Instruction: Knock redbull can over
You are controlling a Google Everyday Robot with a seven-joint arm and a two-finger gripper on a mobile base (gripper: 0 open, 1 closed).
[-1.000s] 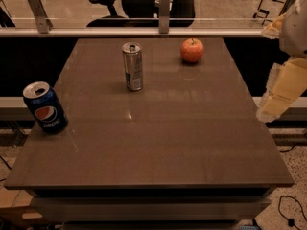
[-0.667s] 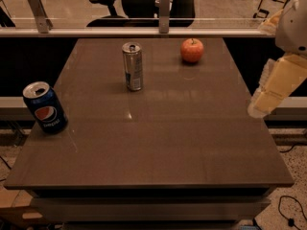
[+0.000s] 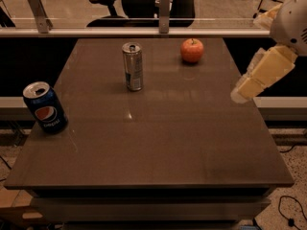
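Note:
The redbull can [image 3: 133,66] is tall, slim and silver-grey with faint blue markings. It stands upright on the far middle of the brown table [image 3: 153,138]. My gripper [image 3: 240,95] hangs at the table's right edge, on the end of a cream-coloured arm [image 3: 268,71] that comes in from the upper right. It is well to the right of the can and a little nearer the front, not touching it. It holds nothing that I can see.
A shorter dark-blue Pepsi can [image 3: 44,107] stands upright at the table's left edge. A red-orange apple [image 3: 192,50] sits at the far right. A glass rail with metal posts [image 3: 164,11] and office chairs [image 3: 139,1] lie behind the table.
My arm and gripper have moved left and a little up, from beside the table's right edge to over that edge. The cans and the apple have not moved.

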